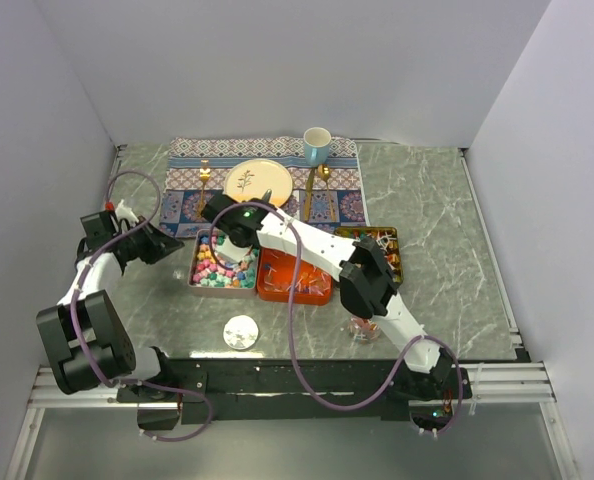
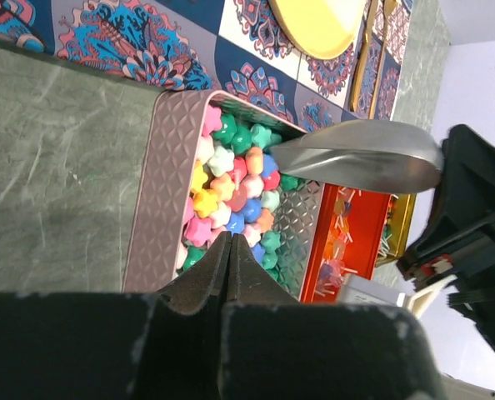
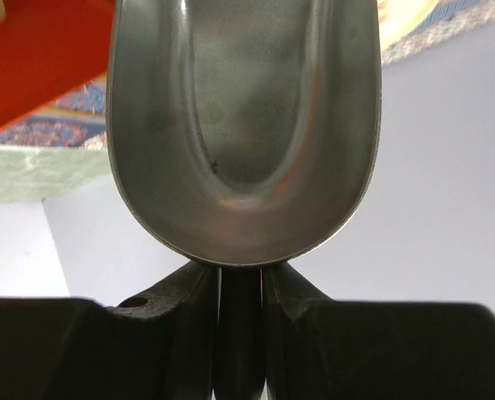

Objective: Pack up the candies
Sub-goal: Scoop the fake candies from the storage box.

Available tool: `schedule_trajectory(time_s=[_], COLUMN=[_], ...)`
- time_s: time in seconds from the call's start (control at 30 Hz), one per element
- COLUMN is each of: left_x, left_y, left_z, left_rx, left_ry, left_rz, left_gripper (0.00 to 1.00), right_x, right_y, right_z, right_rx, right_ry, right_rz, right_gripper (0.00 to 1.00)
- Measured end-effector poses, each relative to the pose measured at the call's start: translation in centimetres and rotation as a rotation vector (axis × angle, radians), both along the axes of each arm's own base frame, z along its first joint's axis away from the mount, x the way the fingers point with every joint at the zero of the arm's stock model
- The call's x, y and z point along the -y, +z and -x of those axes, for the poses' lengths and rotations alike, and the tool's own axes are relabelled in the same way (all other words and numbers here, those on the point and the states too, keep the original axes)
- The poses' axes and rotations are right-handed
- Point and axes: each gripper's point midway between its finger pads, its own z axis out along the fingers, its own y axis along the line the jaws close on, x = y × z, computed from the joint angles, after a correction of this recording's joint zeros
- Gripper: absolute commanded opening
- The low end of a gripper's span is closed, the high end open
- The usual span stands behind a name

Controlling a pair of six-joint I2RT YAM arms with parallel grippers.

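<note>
Pastel candies [image 2: 235, 187] fill a silvery-pink tin [image 2: 160, 192] at the table's centre-left [image 1: 222, 265]. Beside it, a red tin [image 1: 295, 282] holds red-orange wrapped candies [image 2: 341, 242]. A darker tin [image 1: 382, 250] further right holds twist-wrapped ones. My right gripper [image 3: 241, 275] is shut on the handle of a metal scoop [image 3: 243, 125], whose bowl hangs over the pastel tin [image 2: 356, 157]; no candy shows in it. My left gripper [image 2: 228, 237] is shut and empty, its tips well above the table, off the tin's left side [image 1: 177, 247] near the back corner.
A patterned placemat [image 1: 187, 205] at the back carries a yellow plate [image 1: 257, 182], a blue cup [image 1: 317, 147] and gold cutlery [image 1: 205, 180]. A white round lid [image 1: 241, 332] lies near the front. A small glass jar [image 1: 362, 326] stands under the right arm.
</note>
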Motion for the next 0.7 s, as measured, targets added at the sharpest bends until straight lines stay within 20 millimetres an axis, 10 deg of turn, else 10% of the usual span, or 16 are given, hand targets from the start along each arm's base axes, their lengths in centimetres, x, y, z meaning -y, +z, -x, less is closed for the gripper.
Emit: schedule_trajectory(time_s=[0.37,0.4,0.43,0.5,0.7], left_x=[0.2,0.0,-0.1,0.0,2.2], left_y=[0.3,0.3,0.3,-0.1,-1.3], left_z=[3.8,4.4,4.8,5.5,7.2], left_rx=[-0.167,-0.185,-0.2,-0.23,-0.384], left_ry=[0.069,0.095,0.113,0.134,0.162], left_rz=[0.123,0.149,0.175,0.234,0.519], left_gripper=[0.01,0.1,0.48,0.66,0.82], right_x=[-0.8,-0.8,-0.8,-0.9,-1.0], right_y=[-1.8,-1.9,-2.0,-2.1,-2.5], right_z=[0.5,0.5,0.5,0.5,0.4], right_rx=[-0.059,-0.064,-0.069,-0.078,-0.103], right_ry=[0.004,0.001,-0.001,-0.007,-0.025], right_rz=[-0.039,-0.048,-0.056,-0.071,-0.122], right_gripper=[0.0,0.0,0.0,0.0,0.0])
